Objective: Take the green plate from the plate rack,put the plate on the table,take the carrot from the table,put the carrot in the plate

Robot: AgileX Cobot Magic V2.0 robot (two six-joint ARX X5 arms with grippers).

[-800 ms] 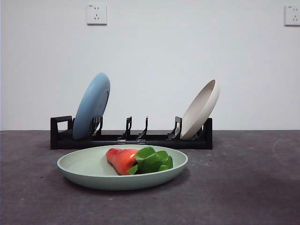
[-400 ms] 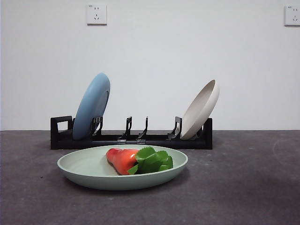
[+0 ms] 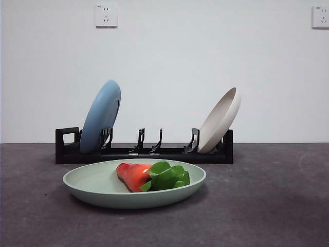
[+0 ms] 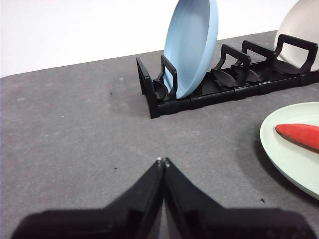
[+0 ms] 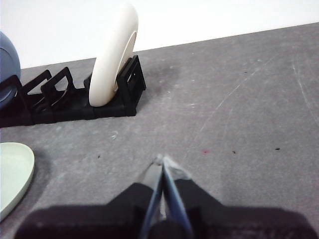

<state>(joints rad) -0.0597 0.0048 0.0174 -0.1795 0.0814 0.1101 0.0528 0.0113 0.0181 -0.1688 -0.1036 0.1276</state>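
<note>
Stubby orange-red toy carrot (image 3: 134,175) sits in pale mint round plate (image 3: 97,186), left gripper (image 4: 163,161) and right gripper (image 5: 161,159) pressed together, clear; only a bump could roll it.

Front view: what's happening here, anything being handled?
Nothing is held right now. The green plate lies flat on the table in front of the rack, with the carrot in it. A blue plate and a cream plate stand in the rack. The left gripper and right gripper are both shut, empty, and off to either side of the plate.
</note>
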